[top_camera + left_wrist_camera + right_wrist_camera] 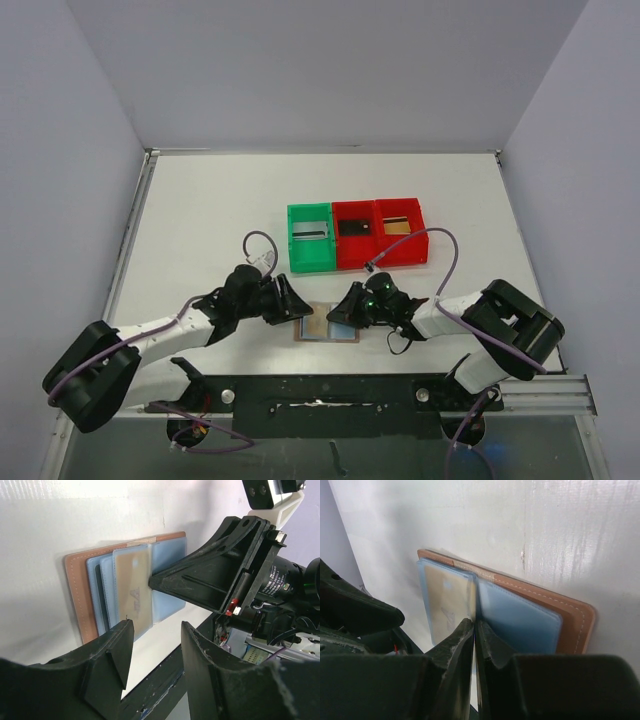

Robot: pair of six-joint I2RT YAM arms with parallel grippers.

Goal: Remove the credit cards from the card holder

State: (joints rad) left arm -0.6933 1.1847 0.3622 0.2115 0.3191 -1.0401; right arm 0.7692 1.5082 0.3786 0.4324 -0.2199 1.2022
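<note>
The card holder (328,326) lies open near the table's front edge, brown outside (75,595) with pale blue inner pockets (520,622). A beige card (132,587) sticks out of one of its pockets; it also shows in the right wrist view (445,600). My right gripper (337,312) is over the holder's right half, its jaws (475,625) shut on the near edge of the beige card. My left gripper (298,304) is open and empty at the holder's left edge, its fingers (112,655) just short of the card.
A green bin (310,258) and two red bins (354,252) (400,250) stand in a row behind the holder, each with a card inside. The black front rail (330,395) runs close below the holder.
</note>
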